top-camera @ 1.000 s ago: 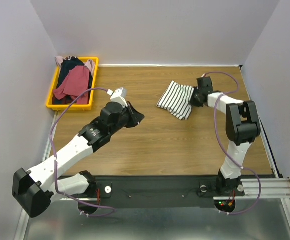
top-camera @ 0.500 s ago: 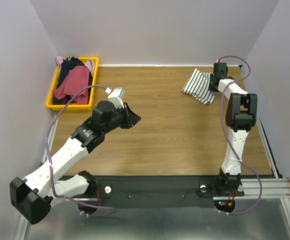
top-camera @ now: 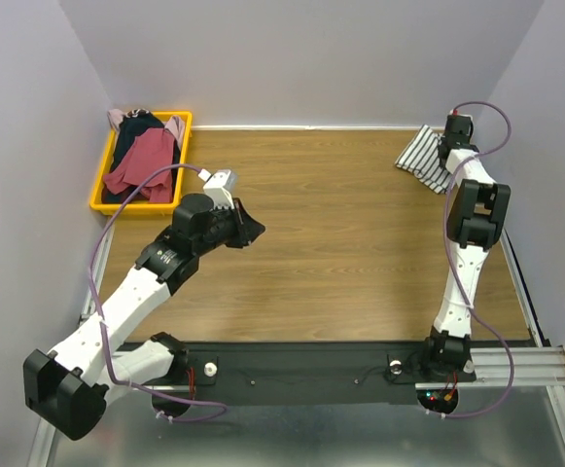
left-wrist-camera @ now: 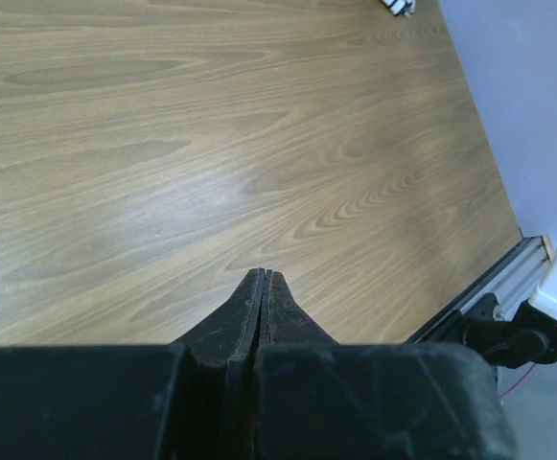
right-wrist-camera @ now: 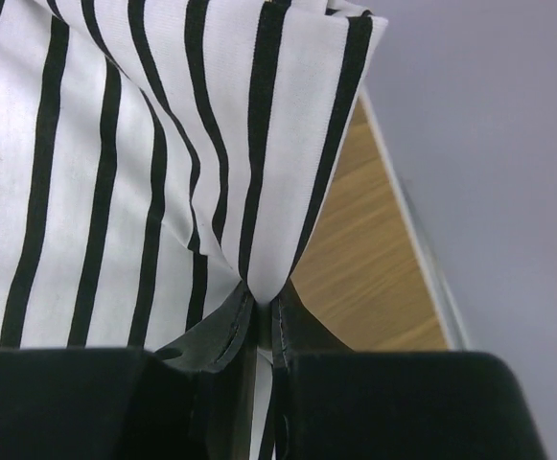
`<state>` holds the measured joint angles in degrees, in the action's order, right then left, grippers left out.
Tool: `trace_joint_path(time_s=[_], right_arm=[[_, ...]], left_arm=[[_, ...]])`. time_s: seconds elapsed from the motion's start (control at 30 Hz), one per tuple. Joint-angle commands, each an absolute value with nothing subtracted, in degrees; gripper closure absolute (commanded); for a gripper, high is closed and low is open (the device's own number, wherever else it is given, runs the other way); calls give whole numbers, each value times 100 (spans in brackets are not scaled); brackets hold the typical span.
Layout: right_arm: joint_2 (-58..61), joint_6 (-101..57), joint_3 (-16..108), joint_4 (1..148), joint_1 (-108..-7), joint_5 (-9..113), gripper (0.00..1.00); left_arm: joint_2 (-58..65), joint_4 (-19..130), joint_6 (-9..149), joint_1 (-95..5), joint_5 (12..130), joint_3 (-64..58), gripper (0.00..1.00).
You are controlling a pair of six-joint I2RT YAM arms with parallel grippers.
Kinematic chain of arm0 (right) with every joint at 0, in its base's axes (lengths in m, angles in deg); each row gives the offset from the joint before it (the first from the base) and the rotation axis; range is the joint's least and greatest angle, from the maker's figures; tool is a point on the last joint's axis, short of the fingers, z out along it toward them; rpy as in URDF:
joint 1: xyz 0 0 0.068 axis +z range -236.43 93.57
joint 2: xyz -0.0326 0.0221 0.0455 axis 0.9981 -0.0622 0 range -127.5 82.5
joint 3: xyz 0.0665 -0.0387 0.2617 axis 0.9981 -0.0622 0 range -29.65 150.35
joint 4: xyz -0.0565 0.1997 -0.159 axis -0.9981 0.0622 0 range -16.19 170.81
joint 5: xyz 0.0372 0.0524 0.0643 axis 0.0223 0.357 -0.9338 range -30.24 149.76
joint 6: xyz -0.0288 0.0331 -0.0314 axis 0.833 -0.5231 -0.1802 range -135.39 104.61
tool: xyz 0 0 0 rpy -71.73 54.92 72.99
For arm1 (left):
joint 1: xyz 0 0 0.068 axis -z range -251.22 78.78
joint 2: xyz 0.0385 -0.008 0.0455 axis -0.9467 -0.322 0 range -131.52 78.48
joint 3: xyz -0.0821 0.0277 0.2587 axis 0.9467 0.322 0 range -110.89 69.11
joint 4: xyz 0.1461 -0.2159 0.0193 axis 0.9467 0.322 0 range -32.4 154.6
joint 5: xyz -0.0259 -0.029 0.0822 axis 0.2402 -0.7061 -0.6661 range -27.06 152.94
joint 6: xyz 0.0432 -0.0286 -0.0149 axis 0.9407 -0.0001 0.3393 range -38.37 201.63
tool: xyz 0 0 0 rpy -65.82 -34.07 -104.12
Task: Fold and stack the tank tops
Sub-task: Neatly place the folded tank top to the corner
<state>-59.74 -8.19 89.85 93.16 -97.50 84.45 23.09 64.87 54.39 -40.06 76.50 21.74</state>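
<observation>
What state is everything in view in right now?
striped tank top: folded, pinched at one edge, at the far right corner.
right gripper: fingers shut on striped tank top.
left gripper: fingers shut, holding nothing.
yellow bin: holds an unfolded heap.
dark red tank top: crumpled, on top of heap.
navy tank top: crumpled, partly covered.

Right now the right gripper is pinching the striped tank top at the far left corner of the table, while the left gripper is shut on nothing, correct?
Not the far left corner: the top external view shows the right gripper pinching the striped tank top at the far right corner of the table. The left gripper is shut on nothing.
</observation>
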Motion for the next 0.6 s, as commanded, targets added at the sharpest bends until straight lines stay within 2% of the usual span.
trace_joint_path(time_s=[0.0,0.17,0.27,0.3,0.37,0.4,0.47,0.5,0.57], right_arm=[[-6270,-502,9339,9622,-9908,8692,99],[-6524,-484,9567,9578,-9988,8771,99],[-6595,-519,9761,9552,-10023,8710,90],[-6639,-537,9814,9534,-10041,8718,81],[-6674,-633,9937,9525,-10058,8744,71],[-6700,-677,9981,9517,-10076,8771,59],[-6683,-800,10078,9517,-10076,8798,49],[-6666,-853,10200,9517,-10076,8780,39],[-6613,-1054,10332,9517,-10076,8823,31]], left_arm=[[2338,6252,5658,-4107,7903,2271,100],[2259,6252,5667,-4125,7946,2288,100],[2188,6217,5650,-4142,8025,2297,100],[2162,6191,5641,-4151,8034,2306,100],[2136,6173,5615,-4177,8087,2315,100],[2101,6156,5614,-4177,8096,2315,100],[2083,6147,5597,-4203,8113,2324,100],[2074,6138,5606,-4212,8131,2324,100],[2057,6129,5588,-4239,8149,2324,100]])
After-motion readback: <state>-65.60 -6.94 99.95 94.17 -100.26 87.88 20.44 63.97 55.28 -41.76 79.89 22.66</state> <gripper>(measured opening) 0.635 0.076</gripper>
